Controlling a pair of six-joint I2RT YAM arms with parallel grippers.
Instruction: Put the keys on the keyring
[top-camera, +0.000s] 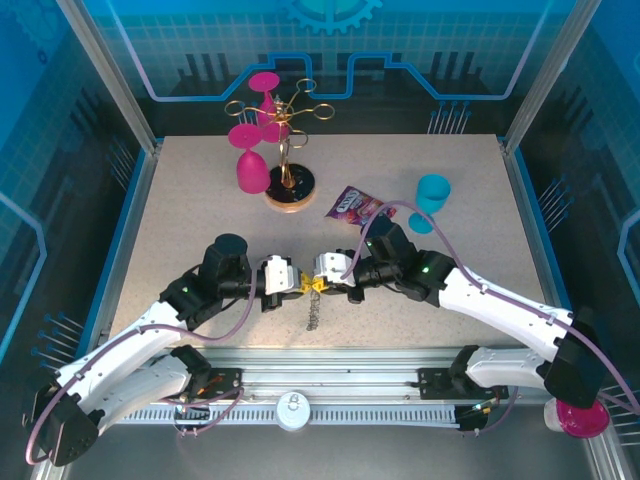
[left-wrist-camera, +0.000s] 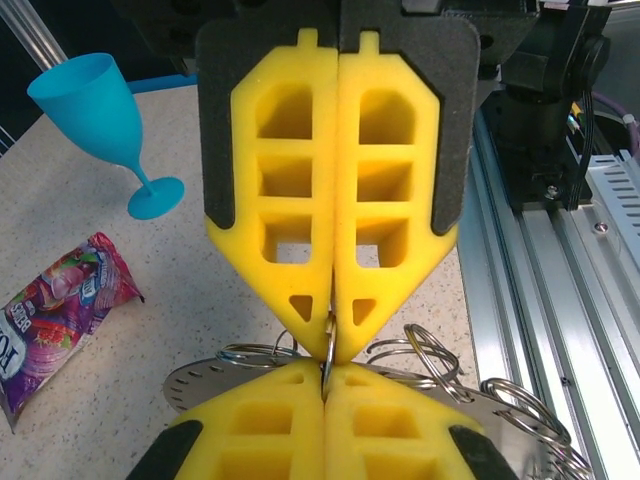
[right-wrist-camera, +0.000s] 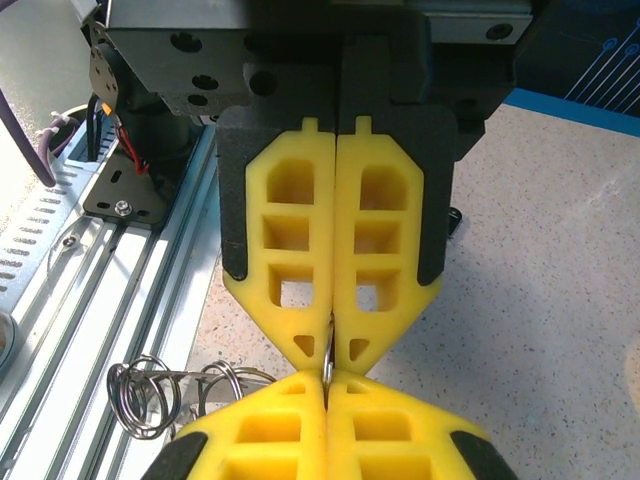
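Top external cam is showing both arms reaching inward and meeting tip to tip near the front-centre of the speckled table (top-camera: 190, 230), w/ L gripper (top-camera: 302, 284) on the left, R gripper (top-camera: 320, 287) on the right, and yellow tips touching. Keyring (top-camera: 313, 312) is sitting right below that meeting point and stretching toward the near edge; it's lifted off the table. L wrist cam is facing R gripper (left-wrist-camera: 333, 335) head-on, its fingers pressing flat together, w/ L gripper (left-wrist-camera: 324, 372) at the bottom, fingers likewise together. One thin wire loop (left-wrist-camera: 329, 348) of the keyring (left-wrist-camera: 195, 385) is getting pinched right where the 2 pairs of tips are meeting, so both are clamping on the keyring. Its grey flat plate is spreading out below, w/ silver loops fanning to both sides. R wrist cam is agreeing: R gripper (right-wrist-camera: 326, 380) and L gripper (right-wrist-camera: 330, 350) are closing on the same wire, more of the keyring (right-wrist-camera: 150, 395) loops bunching at lower left beside the alu rail (right-wrist-camera: 100, 270). Blue goblet (top-camera: 433, 195) is standing at far right, snack packet (top-camera: 352, 205) lying near it, and gold glass stand (top-camera: 289, 185) at the back is carrying pink goblets (top-camera: 251, 170)
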